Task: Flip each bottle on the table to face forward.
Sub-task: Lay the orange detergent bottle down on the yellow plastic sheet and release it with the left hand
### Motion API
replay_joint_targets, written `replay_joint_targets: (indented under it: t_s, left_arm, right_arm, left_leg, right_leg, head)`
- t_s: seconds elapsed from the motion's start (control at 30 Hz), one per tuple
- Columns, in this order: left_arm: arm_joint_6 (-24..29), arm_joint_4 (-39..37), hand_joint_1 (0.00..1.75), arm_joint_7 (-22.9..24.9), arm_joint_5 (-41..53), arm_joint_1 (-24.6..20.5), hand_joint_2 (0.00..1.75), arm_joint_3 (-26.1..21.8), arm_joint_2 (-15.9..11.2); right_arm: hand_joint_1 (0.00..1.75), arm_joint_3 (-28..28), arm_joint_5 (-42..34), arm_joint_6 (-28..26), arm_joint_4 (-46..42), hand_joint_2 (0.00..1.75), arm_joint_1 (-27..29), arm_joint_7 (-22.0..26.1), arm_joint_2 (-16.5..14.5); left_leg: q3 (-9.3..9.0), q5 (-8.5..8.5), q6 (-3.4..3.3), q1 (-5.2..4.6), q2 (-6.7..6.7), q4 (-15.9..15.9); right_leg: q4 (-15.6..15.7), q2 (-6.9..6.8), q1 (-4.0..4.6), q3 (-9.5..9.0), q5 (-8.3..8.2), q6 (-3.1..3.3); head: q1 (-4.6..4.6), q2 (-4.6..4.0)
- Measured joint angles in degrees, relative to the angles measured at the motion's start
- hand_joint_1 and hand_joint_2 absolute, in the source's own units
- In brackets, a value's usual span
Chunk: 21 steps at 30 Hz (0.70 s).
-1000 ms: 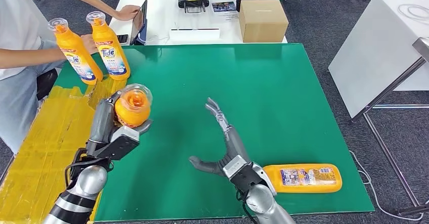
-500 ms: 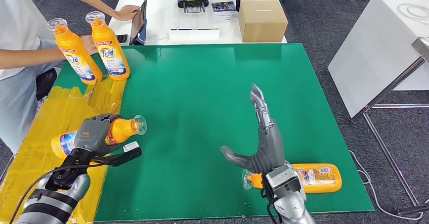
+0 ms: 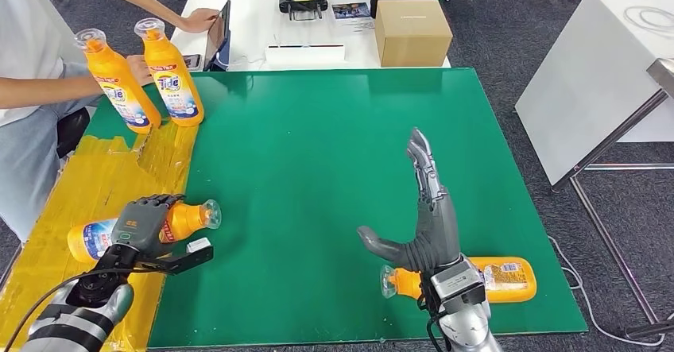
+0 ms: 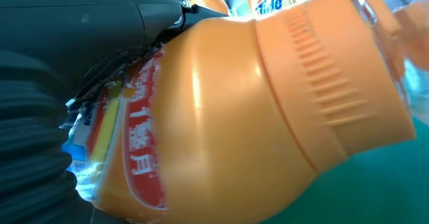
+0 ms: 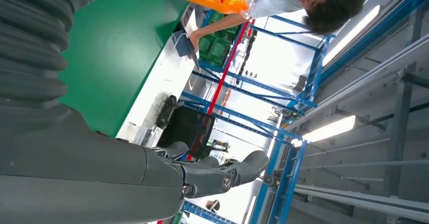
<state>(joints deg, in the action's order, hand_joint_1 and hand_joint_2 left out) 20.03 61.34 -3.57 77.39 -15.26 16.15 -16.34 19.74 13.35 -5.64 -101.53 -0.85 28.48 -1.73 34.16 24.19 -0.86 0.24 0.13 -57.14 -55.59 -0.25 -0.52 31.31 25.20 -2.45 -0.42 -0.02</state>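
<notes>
- Orange bottle (image 3: 151, 223) lies on its side at the green table (image 3: 318, 153) left edge, partly over the yellow-taped strip (image 3: 71, 209); cap points toward table centre.
- L hand (image 3: 141, 226) wraps round that bottle's middle, fingers over the top; wrist view shows the bottle (image 4: 243, 113) tight against the hand.
- R hand (image 3: 425, 213) is raised off the mat, fingers straight and spread, thumb out, holding nothing.
- 2nd orange bottle (image 3: 493, 279) lies flat near the front-right edge, just behind R wrist, cap toward centre.
- 2 upright bottles (image 3: 171, 74) at far-left corner, w/ a person's hand (image 3: 141, 67) between them.
- Wide bare green stretch across mid and far-right of mat.
- Cardboard box (image 3: 412, 30) on white table (image 3: 246, 18) beyond far edge.
</notes>
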Motion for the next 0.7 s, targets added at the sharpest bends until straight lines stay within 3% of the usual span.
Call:
replay_joint_targets:
  t_s: [0.27,0.57,0.7]
  left_arm:
    - [7.6,-1.3,0.0,-1.8,-1.0,0.7,1.75,0.2,1.5]
    - [8.8,2.0,0.0,-6.0,-5.8,2.6,1.75,-0.9,4.1]
    - [11.8,6.1,0.0,-12.3,-13.4,4.7,1.75,-1.6,5.3]
  right_arm:
    - [0.0,0.1,0.0,-0.1,0.1,1.75,-0.1,-0.1,0.2]
    - [0.0,0.6,0.5,0.0,0.8,1.75,-0.2,-0.6,0.4]
    - [0.0,1.1,3.5,-0.2,1.1,1.75,-0.2,-1.1,0.7]
  left_leg:
    - [0.02,0.0,0.0,-0.01,-0.01,0.0]
    - [0.02,0.0,0.0,-0.01,-0.02,0.0]
    - [0.02,0.0,0.0,-0.01,-0.01,0.0]
  right_leg:
    - [0.0,-0.01,-0.02,-0.01,0.0,0.0]
    - [0.0,-0.01,-0.01,-0.02,0.0,0.0]
    - [0.0,-0.01,-0.01,-0.01,0.0,0.0]
  head:
    - [0.01,0.0]
    - [0.0,0.0]
    - [-0.01,0.0]
